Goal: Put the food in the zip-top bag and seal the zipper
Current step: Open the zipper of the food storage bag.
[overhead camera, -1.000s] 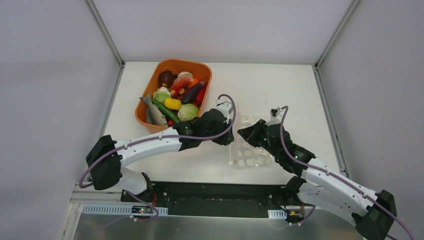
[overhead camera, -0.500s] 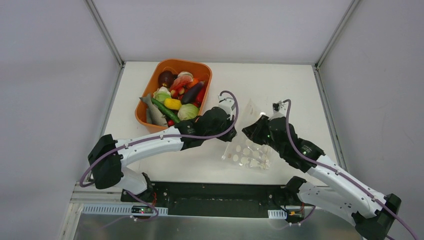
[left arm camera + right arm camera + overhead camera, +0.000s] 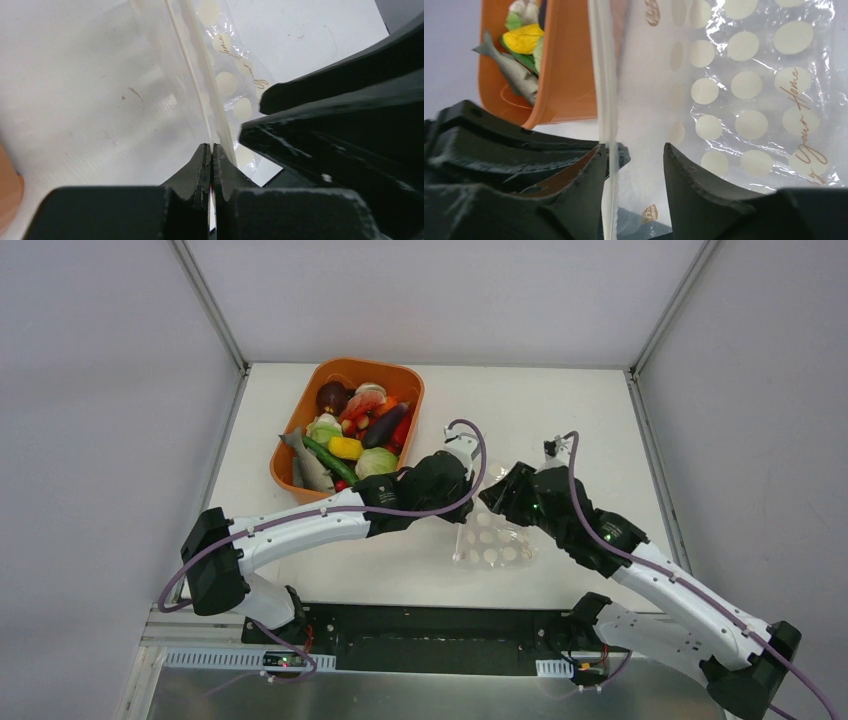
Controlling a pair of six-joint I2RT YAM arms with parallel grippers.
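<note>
Your left gripper (image 3: 210, 157) has its fingers pressed together on the bag's mouth edge. It pinches the zipper (image 3: 192, 85), which runs straight away from the fingertips. Your right gripper (image 3: 634, 155) is spread. The same strip hangs between its fingers, close by the finger on the tub side rather than centred, so I judge a small shift is needed before it closes.

From both grippers the bag (image 3: 495, 543) droops toward the arm bases, mouth uppermost. The food (image 3: 350, 435) lies in the orange tub (image 3: 566, 75), off to the left of both grippers, so the left arm is the nearer one.

Count: two grippers, one bag, one zipper and one tub. The food is a heap of ten or more pieces, overlapped too much for an exact number. None shows inside the bag.
</note>
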